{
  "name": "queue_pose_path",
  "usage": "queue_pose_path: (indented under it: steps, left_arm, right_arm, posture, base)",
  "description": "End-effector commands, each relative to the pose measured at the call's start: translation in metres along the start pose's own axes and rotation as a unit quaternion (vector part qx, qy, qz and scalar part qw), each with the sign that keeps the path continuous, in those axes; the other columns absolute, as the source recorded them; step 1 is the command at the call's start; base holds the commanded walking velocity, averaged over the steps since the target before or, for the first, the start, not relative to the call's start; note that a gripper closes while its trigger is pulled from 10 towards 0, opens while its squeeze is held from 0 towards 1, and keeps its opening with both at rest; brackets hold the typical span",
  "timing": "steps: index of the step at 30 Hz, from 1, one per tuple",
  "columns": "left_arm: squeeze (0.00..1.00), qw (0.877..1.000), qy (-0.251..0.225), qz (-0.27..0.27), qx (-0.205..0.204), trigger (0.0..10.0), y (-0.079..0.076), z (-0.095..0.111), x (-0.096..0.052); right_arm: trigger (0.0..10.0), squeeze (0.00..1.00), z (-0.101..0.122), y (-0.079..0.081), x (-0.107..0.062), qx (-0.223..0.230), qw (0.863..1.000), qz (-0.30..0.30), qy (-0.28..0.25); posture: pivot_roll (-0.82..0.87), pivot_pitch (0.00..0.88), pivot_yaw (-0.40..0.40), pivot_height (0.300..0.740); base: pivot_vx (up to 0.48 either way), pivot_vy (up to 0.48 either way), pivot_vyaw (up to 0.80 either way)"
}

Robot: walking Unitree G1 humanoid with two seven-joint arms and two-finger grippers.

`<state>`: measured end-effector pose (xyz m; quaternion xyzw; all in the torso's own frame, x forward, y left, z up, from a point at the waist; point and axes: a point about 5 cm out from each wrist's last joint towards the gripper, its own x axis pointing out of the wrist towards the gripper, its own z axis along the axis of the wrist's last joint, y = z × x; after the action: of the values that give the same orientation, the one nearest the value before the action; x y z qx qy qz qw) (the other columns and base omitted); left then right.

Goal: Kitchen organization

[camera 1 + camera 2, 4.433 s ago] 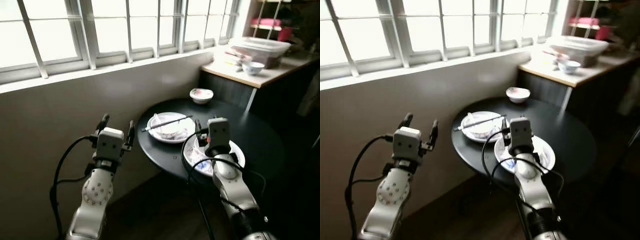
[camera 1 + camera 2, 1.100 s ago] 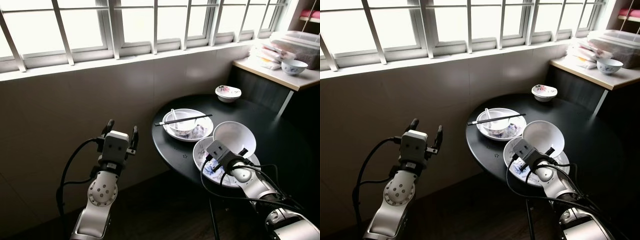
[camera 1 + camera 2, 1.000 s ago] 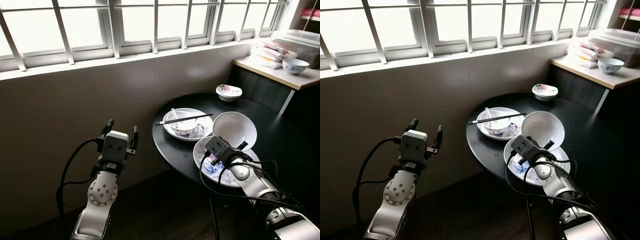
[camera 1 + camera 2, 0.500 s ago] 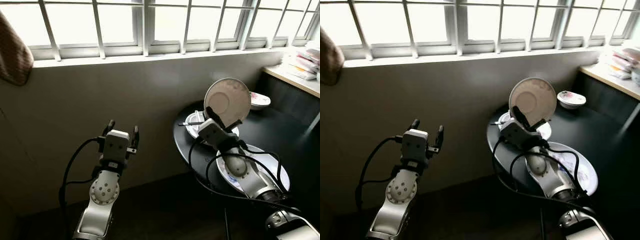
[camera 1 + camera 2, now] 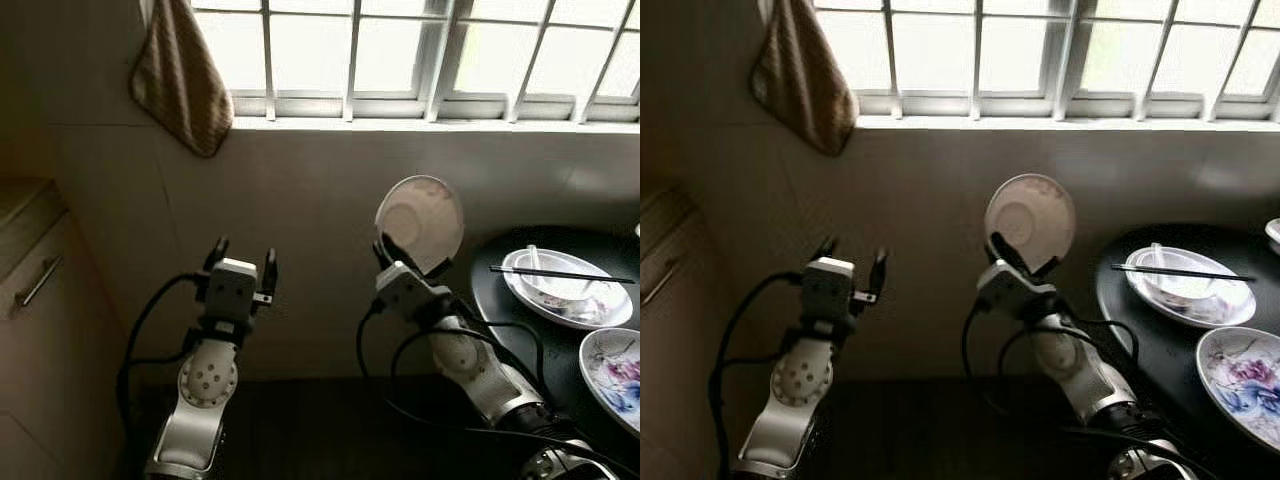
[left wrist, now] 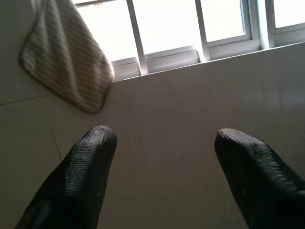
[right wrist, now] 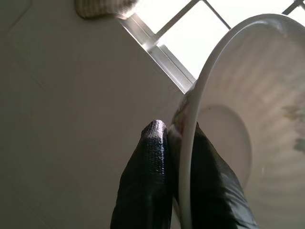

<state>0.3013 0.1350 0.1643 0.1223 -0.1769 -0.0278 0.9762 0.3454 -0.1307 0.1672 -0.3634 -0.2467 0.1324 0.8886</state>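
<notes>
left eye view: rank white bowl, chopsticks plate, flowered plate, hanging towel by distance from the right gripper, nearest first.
1. white bowl: clamped by its rim in the right gripper.
2. chopsticks plate: on the black table, to the gripper's right.
3. flowered plate: table's near edge, further right.
Hanging towel: up left under the window; farther off than the flowered plate.

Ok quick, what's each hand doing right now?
Left hand: open, holding nothing, raised in front of the wall.
Right hand: shut on the rim of the white bowl, held up on edge.

two silver arms with round screw-dotted joints, boxy wrists, looping black cables and black ribbed jaws.
</notes>
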Motion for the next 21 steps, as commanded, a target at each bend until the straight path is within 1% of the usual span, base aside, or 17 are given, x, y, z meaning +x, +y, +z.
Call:
queue_pose_path:
  steps: [1,3,7,10,21]
  left_arm:
    - [0.00,1.000,-0.007,0.014,0.009,10.0,0.008,0.003,0.001]
    - [0.00,1.000,-0.017,0.024,0.010,10.0,0.010,0.006,0.002]
    - [0.00,0.999,-0.022,0.033,0.015,10.0,0.013,0.008,0.003]
    - [0.00,0.998,-0.025,0.050,0.021,10.0,0.019,0.010,0.005]
    - [0.00,0.998,-0.033,0.057,0.026,10.0,0.022,0.013,0.006]
  right_arm:
    - [0.0,0.00,0.014,-0.006,0.009,-0.003,0.999,-0.012,-0.036]
    - [0.0,0.00,0.016,-0.008,0.009,-0.006,0.999,-0.014,-0.043]
    - [0.0,0.00,0.017,-0.009,0.010,-0.006,0.999,-0.016,-0.043]
    - [0.0,0.00,0.018,-0.009,0.011,-0.006,0.999,-0.020,-0.045]
    - [0.0,0.00,0.022,-0.008,0.014,-0.006,0.998,-0.023,-0.054]
  posture:
    - [0.03,0.000,-0.036,0.740]
    - [0.03,0.000,-0.036,0.740]
    - [0.04,0.000,-0.035,0.740]
    - [0.04,0.000,-0.035,0.740]
    - [0.04,0.000,-0.035,0.740]
  base:
    - [0.000,0.000,0.80]
    - [0.000,0.000,0.80]
    - [0.000,0.000,0.80]
    - [0.000,0.000,0.80]
    - [0.294,0.000,0.80]
